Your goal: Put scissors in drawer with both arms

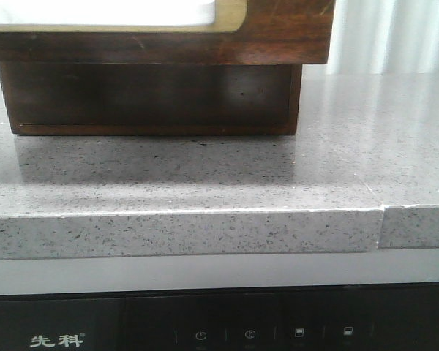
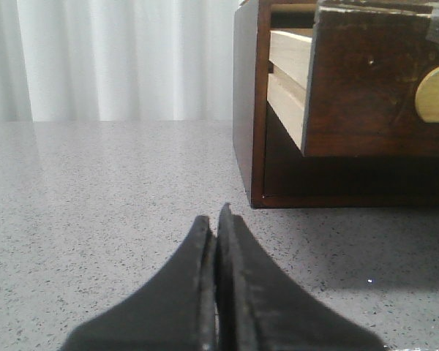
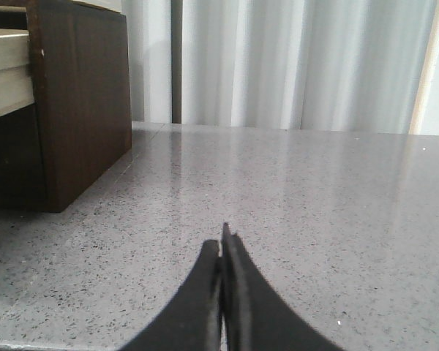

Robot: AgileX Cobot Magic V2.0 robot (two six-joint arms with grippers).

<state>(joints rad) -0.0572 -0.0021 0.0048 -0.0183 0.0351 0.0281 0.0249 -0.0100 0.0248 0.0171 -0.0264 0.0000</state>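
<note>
- The left gripper (image 2: 216,219) is sitting low over the grey speckled counter (image 2: 95,219), its two black fingers pressed flat together with nothing between them.
- The right gripper (image 3: 222,241) is resting the same way, fingers closed tip to tip and holding nothing, above its own bare stretch of the counter.
- Ahead of the left gripper and off to its right side, the dark brown cabinet (image 2: 249,110) is standing on the counter, and the drawer (image 2: 373,88) is sticking out of it toward the camera, pulled partly open.
- The drawer's scratched front panel is showing its pale half-round notch (image 2: 435,93) partway down, and its light wooden side wall (image 2: 287,80) is showing between the panel and the cabinet.
- The inside of the drawer is hidden from both wrist cameras; in the front view a pale, overexposed area is on the front panel and the inside is out of view, so I cannot tell what is lying in it.
- The scissors are not showing in any of the three views, so their place relative to either gripper cannot be told.
- Ahead of the right gripper and to its left, the cabinet's side is standing on the counter, with the drawer's pale wall jutting out beside it.
- Open counter is stretching forward from both grippers up to the white curtain (image 3: 300,66) behind.
- In the front view the counter's front edge (image 1: 183,232) is running across below the cabinet, with a seam (image 1: 381,227) near its right end.
</note>
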